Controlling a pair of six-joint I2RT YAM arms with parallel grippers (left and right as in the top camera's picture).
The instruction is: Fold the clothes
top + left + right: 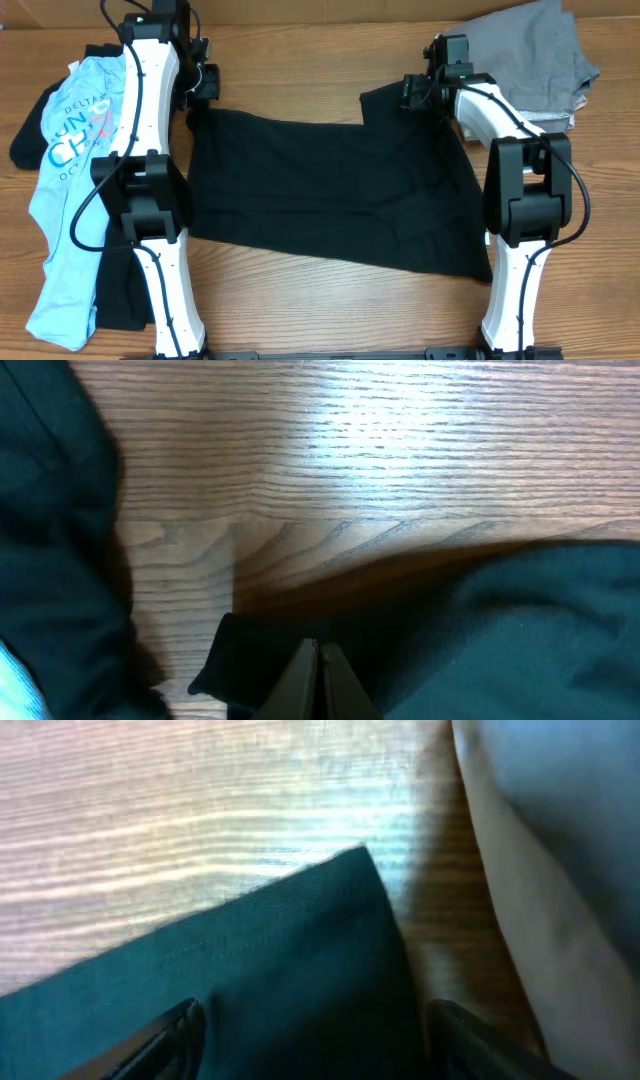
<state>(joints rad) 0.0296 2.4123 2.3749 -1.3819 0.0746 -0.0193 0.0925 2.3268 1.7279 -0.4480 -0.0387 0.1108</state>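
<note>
A black garment (320, 190) lies spread flat across the middle of the wooden table. My left gripper (203, 88) is at its far left corner. In the left wrist view the jaws (318, 652) are pressed together on the black cloth (520, 630), whose corner is slightly raised off the wood. My right gripper (408, 92) is at the garment's far right corner. In the right wrist view its fingers (320, 1040) are wide apart, one on each side of the corner of the black cloth (280, 970), not closed on it.
A light blue printed T-shirt (70, 180) lies on other black clothes (120, 290) along the left edge. That dark cloth also shows in the left wrist view (50, 510). A pile of grey clothes (530, 55) sits at the far right, close beside the right gripper (560, 840).
</note>
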